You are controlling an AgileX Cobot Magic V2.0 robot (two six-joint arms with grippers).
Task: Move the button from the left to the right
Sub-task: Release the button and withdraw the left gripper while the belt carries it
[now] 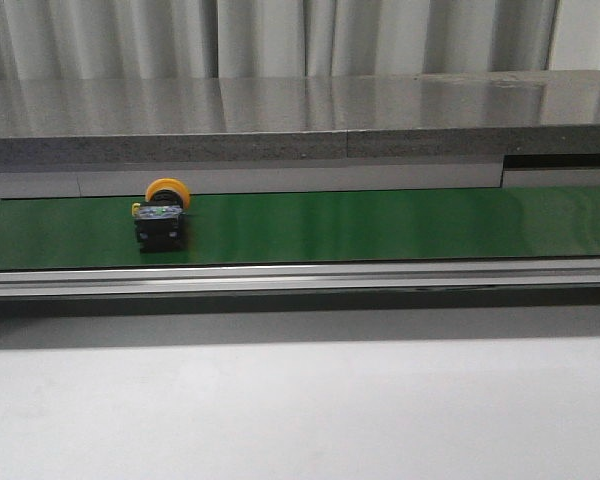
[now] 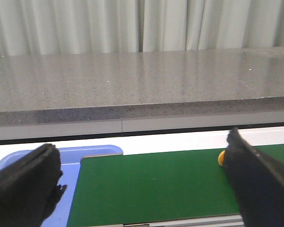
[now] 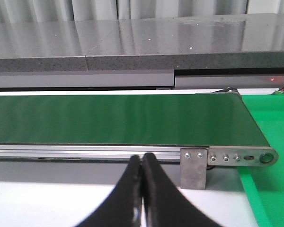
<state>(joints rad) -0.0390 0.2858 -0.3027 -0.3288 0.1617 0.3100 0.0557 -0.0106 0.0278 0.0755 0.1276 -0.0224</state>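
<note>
The button (image 1: pixel 161 216), a yellow-orange cap on a black boxy body, lies on the green conveyor belt (image 1: pixel 380 225) toward its left part. In the left wrist view only a sliver of the button's orange cap (image 2: pixel 221 157) shows beside one finger. My left gripper (image 2: pixel 142 182) is open, its black fingers (image 2: pixel 23 182) spread wide over the belt's left end with nothing between them. My right gripper (image 3: pixel 142 163) is shut on nothing, fingertips pressed together in front of the belt's right end (image 3: pixel 227 123). Neither gripper appears in the front view.
A blue tray (image 2: pixel 73 161) lies at the belt's left end. A bright green bin or mat (image 3: pixel 270 132) sits past the right end, beside the metal roller bracket (image 3: pixel 227 157). A grey stone ledge (image 1: pixel 300 120) runs behind the belt, a white tabletop (image 1: pixel 300 410) in front.
</note>
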